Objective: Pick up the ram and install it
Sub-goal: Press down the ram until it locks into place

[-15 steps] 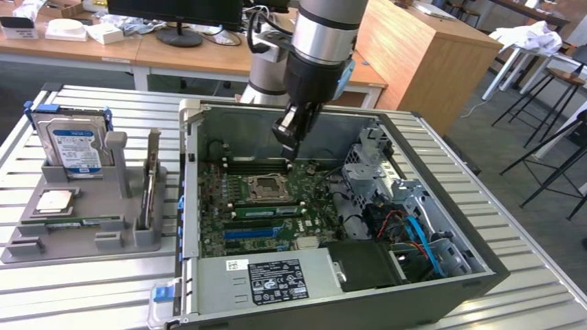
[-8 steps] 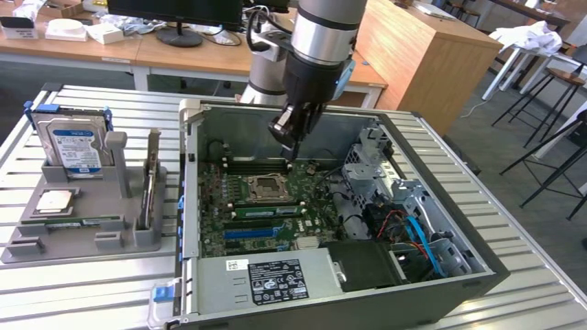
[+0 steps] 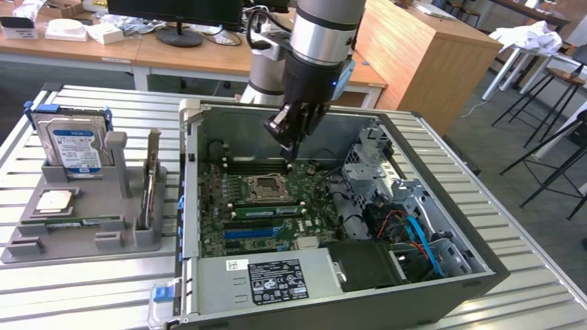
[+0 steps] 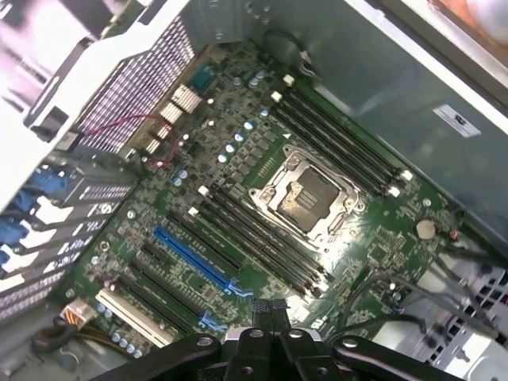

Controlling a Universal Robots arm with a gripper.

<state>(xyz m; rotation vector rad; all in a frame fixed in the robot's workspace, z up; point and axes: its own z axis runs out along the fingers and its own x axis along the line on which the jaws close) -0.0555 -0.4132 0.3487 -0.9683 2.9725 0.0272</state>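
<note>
Office room behind, with wooden desks (image 3: 92, 48) and black stools (image 3: 550, 137) at the exterior view's right. Slatted metal surface (image 3: 82, 289) in front, carrying an open computer case (image 3: 188, 206) and a grey holder (image 3: 55, 242) (hard drive (image 3: 73, 148) standing in it). Ram (image 3: 78, 221) lying flat in the holder's front groove, as far as can be told, well apart from the tool. Tool (image 3: 290, 157) (image 4: 270, 311) closed completely, gripping nothing, hanging well above the motherboard.

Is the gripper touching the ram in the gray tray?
Apart. Exterior view: the gripper hangs over the motherboard, the ram lies in the tray.
</note>
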